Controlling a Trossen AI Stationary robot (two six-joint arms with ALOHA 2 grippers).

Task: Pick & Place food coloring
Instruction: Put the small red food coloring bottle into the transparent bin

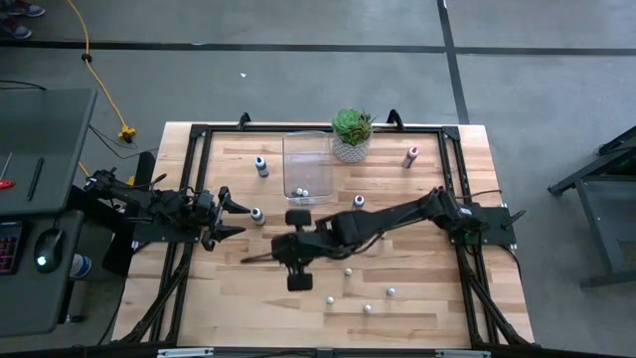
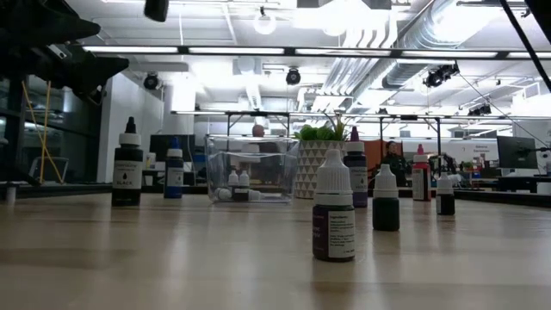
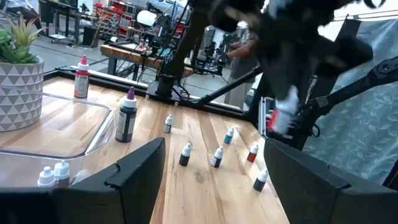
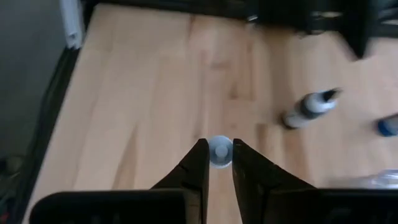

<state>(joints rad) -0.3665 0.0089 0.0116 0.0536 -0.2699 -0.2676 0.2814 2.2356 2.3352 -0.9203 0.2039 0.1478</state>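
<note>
On a wooden table (image 1: 417, 298), a small white-capped bottle (image 4: 219, 151) sits pinched between the nearly closed fingers of the right gripper (image 4: 217, 163), its arm stretched high across the middle; the left gripper (image 1: 237, 219) waits open at the left.

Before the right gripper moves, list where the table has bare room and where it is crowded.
Bare: wood between the pink bottle and the right arm's base, and the near-left corner of the table. Crowded: around the bin and succulent, and the small bottles near the front.
</note>
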